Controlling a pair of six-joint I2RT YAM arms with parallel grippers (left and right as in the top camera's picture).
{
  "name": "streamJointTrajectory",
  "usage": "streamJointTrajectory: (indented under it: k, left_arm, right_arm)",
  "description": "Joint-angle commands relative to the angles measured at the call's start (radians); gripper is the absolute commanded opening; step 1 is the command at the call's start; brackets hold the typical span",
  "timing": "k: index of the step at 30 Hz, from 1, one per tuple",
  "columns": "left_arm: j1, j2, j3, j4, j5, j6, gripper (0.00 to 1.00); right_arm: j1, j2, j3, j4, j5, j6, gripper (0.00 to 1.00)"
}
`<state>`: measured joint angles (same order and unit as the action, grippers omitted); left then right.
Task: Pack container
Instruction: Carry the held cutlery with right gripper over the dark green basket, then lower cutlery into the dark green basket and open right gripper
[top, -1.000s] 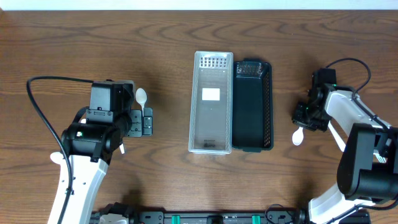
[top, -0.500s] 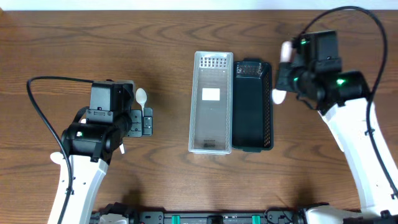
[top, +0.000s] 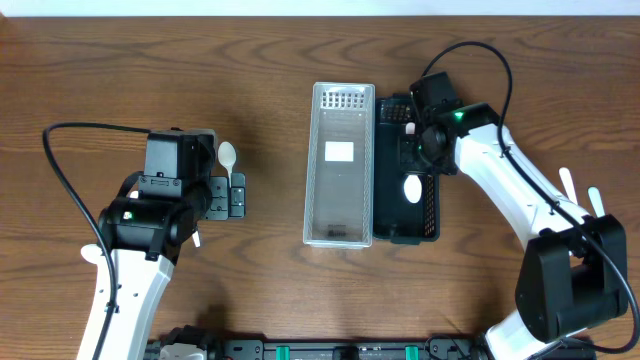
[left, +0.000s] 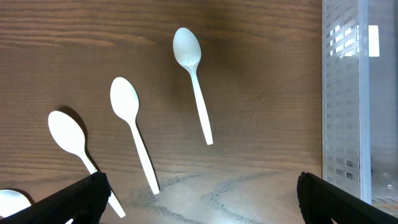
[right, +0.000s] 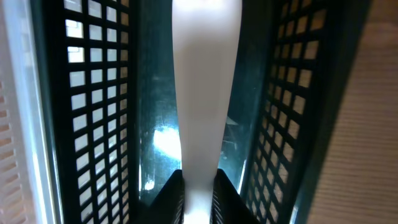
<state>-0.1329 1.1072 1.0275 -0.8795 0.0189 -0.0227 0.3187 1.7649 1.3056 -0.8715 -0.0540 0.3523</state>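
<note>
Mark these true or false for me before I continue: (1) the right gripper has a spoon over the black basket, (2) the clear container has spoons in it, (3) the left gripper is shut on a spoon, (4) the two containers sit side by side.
1. True. The right gripper is clamped on the handle of a white spoon, with its bowl over the black basket.
2. False. The clear container shows only a white label; no spoons are visible inside.
3. False. The left gripper is open, and the loose spoons lie on the table below it.
4. True. The clear container stands directly beside the black basket, long sides together.
</note>
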Motion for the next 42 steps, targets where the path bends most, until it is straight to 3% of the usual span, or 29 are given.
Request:
streamJointTrajectory:
  k: [1,3,13,15,19,23,28,42]
  left_arm:
    - [-0.003,0.003,0.019,-0.002,-0.011,-0.001,0.98]
    - [-0.003,0.003,0.019,-0.002,-0.011,-0.001,0.98]
    - [-0.003,0.003,0.019,-0.003,-0.011,-0.001,0.98]
    - [-0.003,0.003,0.019,-0.002,-0.011,-0.001,0.98]
    - [-0.003,0.003,0.019,-0.002,-0.011,-0.001,0.98]
    - [-0.003,0.003,0.019,-0.002,-0.011,-0.002,0.98]
    - [-0.003,0.003,0.019,-0.003,-0.011,-0.002,0.98]
    - [-0.003,0.003,0.019,-0.003,-0.011,-0.002,0.98]
  right_arm:
    - [0.012,-0.023,0.006,0.015,0.0,-0.01,0.35]
    - [0.012,-0.037,0.014,0.015,0.0,-0.01,0.46]
    - [-0.089,-0.243,0.166,-0.108,0.071,-0.042,0.49]
    - [-0.158,-0.297,0.172,-0.145,0.117,-0.043,0.58]
    - [-0.332,-0.343,0.171,-0.227,0.171,-0.124,0.88]
    - [-0.492,-0.314,0.154,-0.268,0.161,-0.337,0.99]
    - [-0.6,-0.237,0.094,-0.263,0.15,-0.541,0.99]
    - [-0.618,0.089,0.048,-0.162,0.151,-0.709,0.95]
